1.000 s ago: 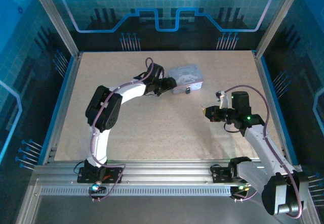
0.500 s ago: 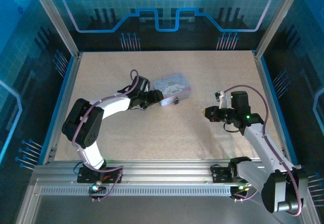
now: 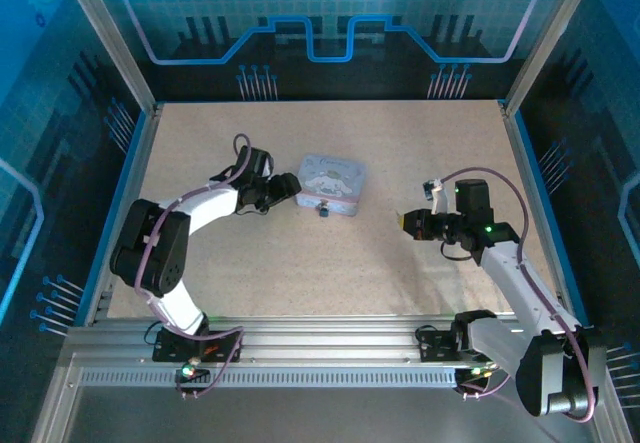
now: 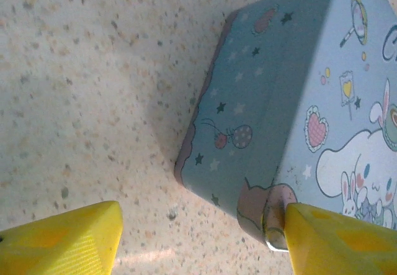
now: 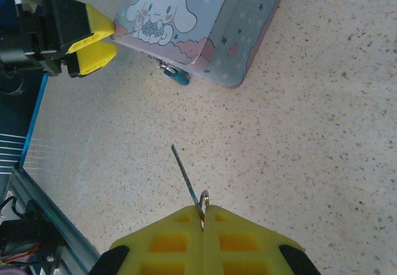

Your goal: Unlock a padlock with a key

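The right gripper [image 5: 203,216] holds the head of the key [image 5: 186,179] between its pressed fingers. Ahead of it the padlock [image 5: 172,74] lies partly behind the edge of the tin box [image 5: 205,27], shackle too small to read.

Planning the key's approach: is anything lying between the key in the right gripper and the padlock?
Nothing visible does. Only bare table lies between the key, pinched in the right gripper, and the padlock hanging at the tin box's edge. The left gripper sits off to one side.

Bright, even overhead light casts soft shadows on the table [image 3: 330,253]; wrist views blur up close.
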You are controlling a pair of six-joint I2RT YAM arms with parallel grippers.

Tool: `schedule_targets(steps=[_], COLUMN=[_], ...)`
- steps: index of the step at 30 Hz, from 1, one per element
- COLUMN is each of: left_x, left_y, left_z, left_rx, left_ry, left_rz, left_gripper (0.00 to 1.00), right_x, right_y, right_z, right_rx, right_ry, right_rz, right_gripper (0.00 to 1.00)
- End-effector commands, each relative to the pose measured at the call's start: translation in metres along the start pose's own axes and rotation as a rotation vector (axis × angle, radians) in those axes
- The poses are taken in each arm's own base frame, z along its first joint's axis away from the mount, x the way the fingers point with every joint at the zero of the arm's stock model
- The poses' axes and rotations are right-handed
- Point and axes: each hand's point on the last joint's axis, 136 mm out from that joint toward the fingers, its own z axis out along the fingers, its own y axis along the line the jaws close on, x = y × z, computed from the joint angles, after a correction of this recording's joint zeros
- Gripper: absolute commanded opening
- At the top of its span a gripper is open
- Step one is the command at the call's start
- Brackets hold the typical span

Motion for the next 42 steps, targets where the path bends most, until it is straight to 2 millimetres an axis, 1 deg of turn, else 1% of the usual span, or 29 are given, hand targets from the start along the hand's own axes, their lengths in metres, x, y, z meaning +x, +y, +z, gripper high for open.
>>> schedule_targets(steps=[1,5,9,12,15,18,22,24,27,31,33,35,42], left_x=[0.005,-0.014,-0.024,-0.03,-0.036,-0.037,-0.022,-0.009,0.015,0.042,0.051,0.056,0.065], left_y=[0.042,0.035,0.023,0.012,-0.002,-0.013,-0.023,-0.027,-0.034,-0.042,-0.045,-0.045,-0.059], left_z=[0.013,0.017,0.01,-0.003,-0.023,-0.046,-0.07,-0.077,-0.081,-0.079,-0.077,-0.074,-0.07], left_rx=[-0.152,-0.139,-0.106,-0.071,-0.02,0.032,0.12,0.161,0.206,0.259,0.29,0.298,0.352], left_ry=[0.066,0.045,0.014,-0.027,-0.085,-0.143,-0.186,-0.196,-0.197,-0.179,-0.172,-0.17,-0.163], left_rz=[-0.009,0.01,0.025,0.048,0.085,0.124,0.169,0.203,0.275,0.356,0.385,0.392,0.435], left_gripper=[0.7,0.71,0.73,0.77,0.81,0.83,0.83,0.83,0.82,0.81,0.81,0.81,0.79], right_x=[-0.008,-0.007,-0.007,-0.008,-0.011,-0.013,-0.015,-0.017,-0.02,-0.034,-0.041,-0.05,-0.088], right_y=[0.01,0.014,0.018,0.023,0.029,0.036,0.045,0.048,0.055,0.071,0.077,0.082,0.097], right_z=[-0.004,-0.003,-0.003,-0.002,0.001,0.006,0.014,0.019,0.024,0.029,0.036,0.046,0.089], right_rx=[-0.049,-0.065,-0.079,-0.097,-0.121,-0.137,-0.154,-0.161,-0.184,-0.243,-0.273,-0.298,-0.315], right_ry=[-0.026,-0.027,-0.031,-0.037,-0.043,-0.038,-0.033,-0.038,-0.05,-0.065,-0.06,-0.062,-0.035], right_rz=[-0.024,-0.033,-0.044,-0.057,-0.075,-0.097,-0.116,-0.116,-0.114,-0.132,-0.13,-0.12,-0.104], right_gripper=[0.01,0.01,0.01,0.01,0.01,0.01,0.01,0.01,0.01,0.01,0.01,0.01,0.01])
